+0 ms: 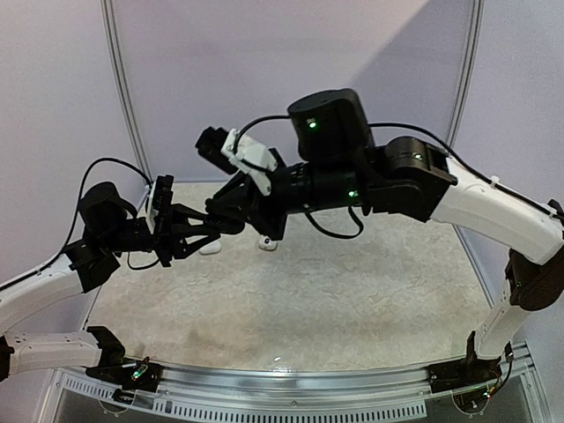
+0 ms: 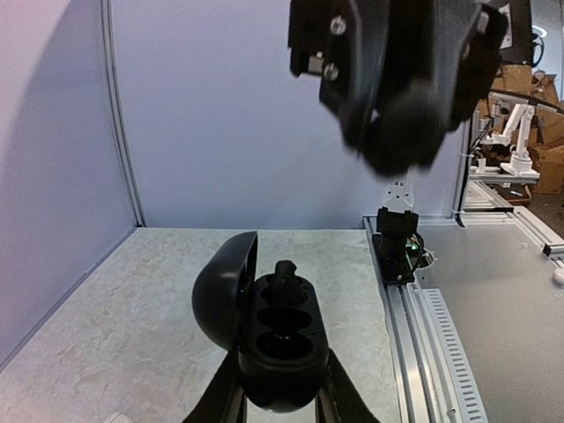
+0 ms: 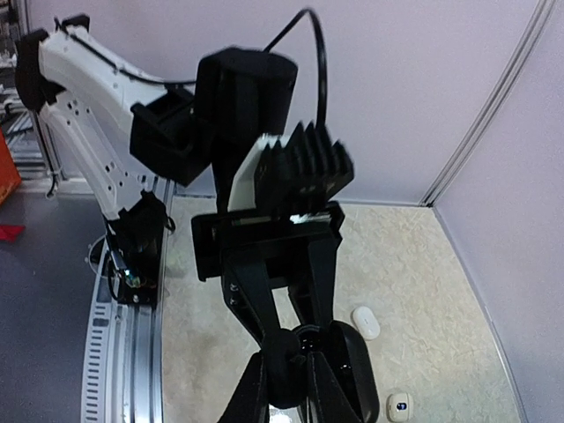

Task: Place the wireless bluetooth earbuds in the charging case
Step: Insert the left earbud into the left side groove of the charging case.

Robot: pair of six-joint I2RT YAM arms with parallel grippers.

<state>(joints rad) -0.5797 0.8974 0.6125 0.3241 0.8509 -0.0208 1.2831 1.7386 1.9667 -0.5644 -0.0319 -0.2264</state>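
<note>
My left gripper is shut on the near end of a black charging case and holds it above the table, lid open to the left. A black earbud stands in its far socket; the other two hollows look empty. My right gripper hangs above and beyond the case, its fingers closed round a small black rounded piece that looks like an earbud. In the right wrist view my right gripper is over the case, whose lid shows to the right. In the top view both grippers, left and right, meet mid-air.
A white pebble-like case and a small white piece with a dark spot lie on the table below; two white things show under the grippers. A metal rail runs along the table edge.
</note>
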